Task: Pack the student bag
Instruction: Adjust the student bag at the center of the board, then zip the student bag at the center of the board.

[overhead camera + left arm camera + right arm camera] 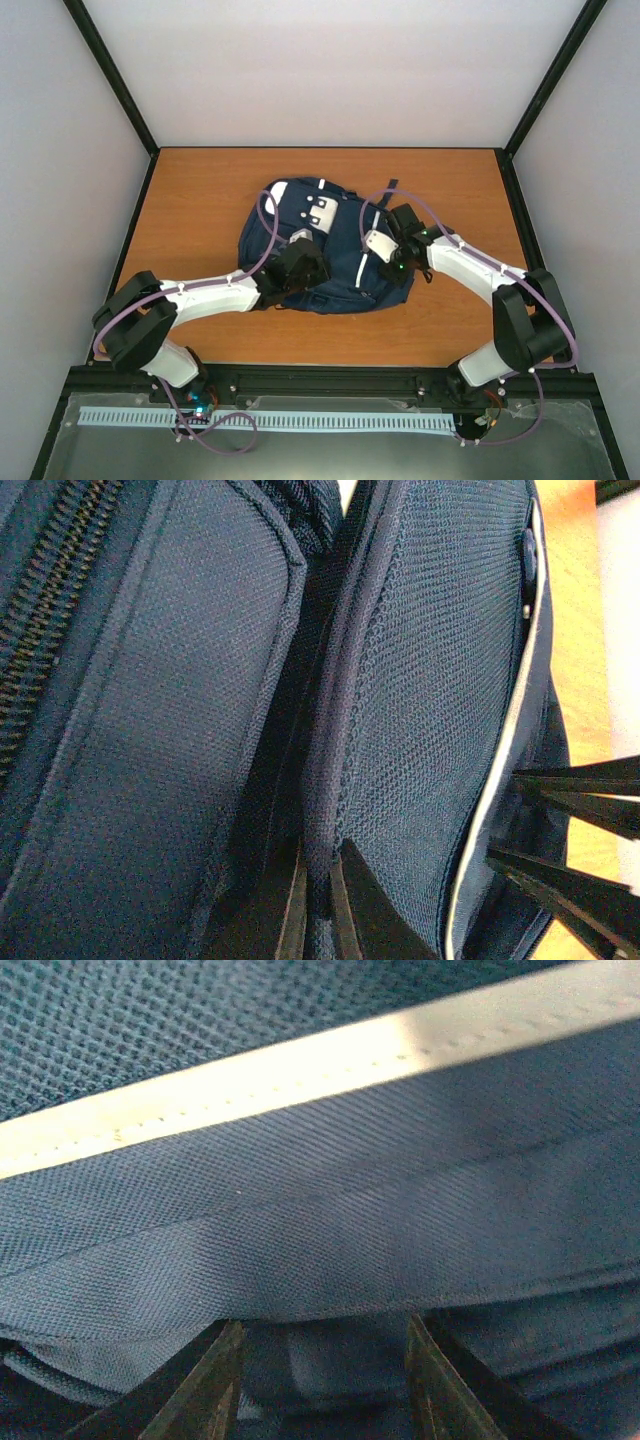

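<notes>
The student bag (335,255), navy blue with a thin white stripe and white-grey patches, lies flat in the middle of the wooden table. My left gripper (300,268) rests on its left front part. In the left wrist view the gripper (318,905) is shut on a raised seam edge of the bag (420,680), next to a zipper (40,630). My right gripper (393,252) is at the bag's right side. In the right wrist view it (325,1360) stands open, its fingers (222,1375) spread, with the tips under a fold of the bag (330,1220) below the white stripe (300,1070).
The wooden table (200,200) is walled by a dark frame and pale panels on the left, the right and the back. A bare strip of table (340,335) lies between the bag and the arm bases. Purple cables (265,225) loop over both arms.
</notes>
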Tool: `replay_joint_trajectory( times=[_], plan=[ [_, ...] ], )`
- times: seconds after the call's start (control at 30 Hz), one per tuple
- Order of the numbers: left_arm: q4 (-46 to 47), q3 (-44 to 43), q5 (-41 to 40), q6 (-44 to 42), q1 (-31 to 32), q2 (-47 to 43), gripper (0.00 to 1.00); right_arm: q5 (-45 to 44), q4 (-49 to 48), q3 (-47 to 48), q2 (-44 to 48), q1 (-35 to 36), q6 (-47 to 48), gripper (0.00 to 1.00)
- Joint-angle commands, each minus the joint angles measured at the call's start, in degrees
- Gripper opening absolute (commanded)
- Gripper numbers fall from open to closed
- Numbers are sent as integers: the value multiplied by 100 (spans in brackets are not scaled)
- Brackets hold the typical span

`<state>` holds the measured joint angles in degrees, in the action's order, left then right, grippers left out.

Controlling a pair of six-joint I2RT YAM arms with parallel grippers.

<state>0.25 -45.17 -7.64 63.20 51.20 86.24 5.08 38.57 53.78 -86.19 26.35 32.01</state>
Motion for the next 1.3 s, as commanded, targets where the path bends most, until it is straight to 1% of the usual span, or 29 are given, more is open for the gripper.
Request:
replay_joint_trajectory(
  times=[0.0,0.1,0.2,0.33,0.43,0.6,0.87,1.1,1.17,1.27],
  plan=[
    [-101,153,-624,485,30,-211,1,-199,-180,339,142,-17,-352,48],
    [-163,55,-710,423,29,-192,1,-117,204,409,466,-20,-487,52],
    [-203,-14,-744,386,30,-163,1,221,499,270,854,0,-413,56],
    [-281,-51,-796,360,24,-143,1,1000,996,92,1189,54,-174,55],
    [-313,-36,-820,373,29,-137,1,1200,1056,-65,1273,127,-74,53],
    [-318,-58,-776,388,30,-110,1,1261,1017,-56,982,163,-53,49],
    [-413,-170,-750,325,23,0,1,1494,1043,16,415,373,-2,49],
    [-439,-202,-767,291,30,-23,1,1434,914,-25,227,462,-85,49],
    [-431,-210,-764,266,30,-15,1,1409,863,-25,152,475,-136,48],
    [-443,-212,-760,251,26,-11,1,1516,838,-21,1,484,-196,41]
  ],
)
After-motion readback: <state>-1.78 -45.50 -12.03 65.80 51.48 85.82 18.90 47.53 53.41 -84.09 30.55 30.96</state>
